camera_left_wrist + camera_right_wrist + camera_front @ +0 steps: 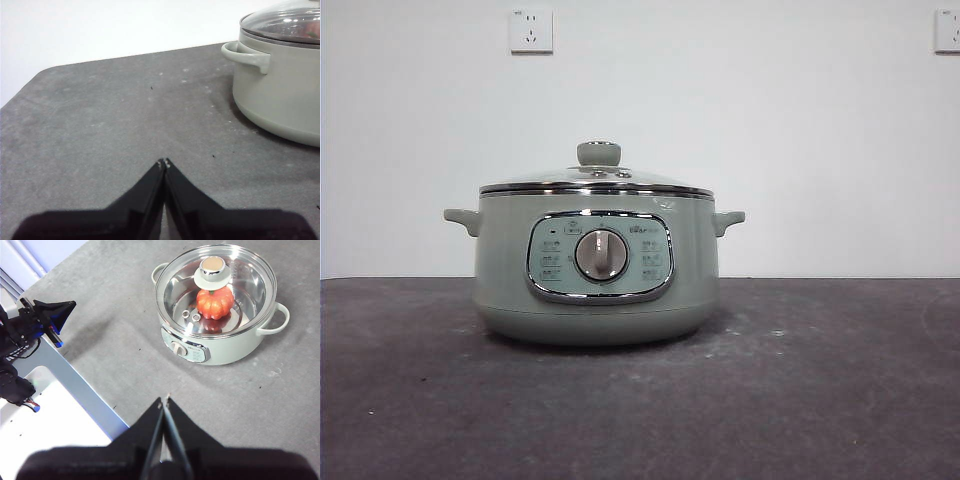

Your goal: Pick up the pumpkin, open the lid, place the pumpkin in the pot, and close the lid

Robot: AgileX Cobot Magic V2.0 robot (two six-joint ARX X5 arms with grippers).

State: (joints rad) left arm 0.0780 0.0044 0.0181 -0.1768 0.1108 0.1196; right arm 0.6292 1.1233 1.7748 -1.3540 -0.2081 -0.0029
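Across the dark grey table (840, 400), speckled with pale marks, stands one pot (595, 265) against a white wall (770, 120) bearing two sockets: one (531, 30) above the pot, one (948, 30) at the corner. Pot: lid (216, 290) seated on the rim, knob (599, 153) up; one pumpkin (215, 302) inside, seen through the glass from the right wrist view. Two side handles, one dial (601, 255). Left gripper (164, 163): jaws pressed together, empty, low over the table, pot ahead and off to one side, near but apart. Right gripper (165, 400): jaws pressed together, empty, high above the table, pot well ahead of its tips
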